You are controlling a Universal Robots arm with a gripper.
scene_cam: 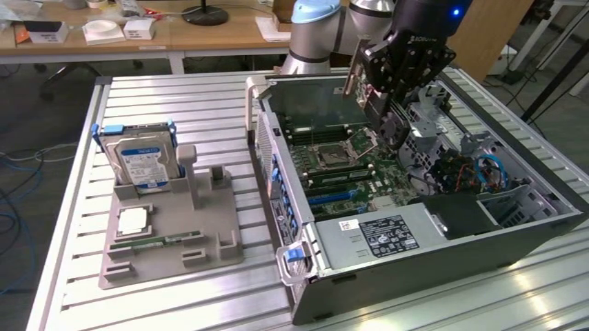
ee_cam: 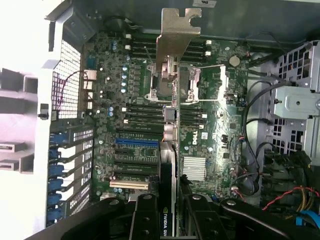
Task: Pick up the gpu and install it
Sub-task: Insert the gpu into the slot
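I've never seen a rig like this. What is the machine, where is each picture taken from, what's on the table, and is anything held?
The machine is a light grey robot arm with blue joint caps; it ends in black jaws. One picture comes from a camera off the arm, the other from a camera on its wrist, looking past the jaws. On the ribbed aluminium table stands an open grey computer case with its green motherboard exposed. On the exterior view's left, a grey plastic holder carries a silver hard drive with a blue-white label, a square silver chip and a slim green memory stick. The jaws are shut on a thin black graphics card with a silver end bracket, held over the motherboard, not yet in a slot.
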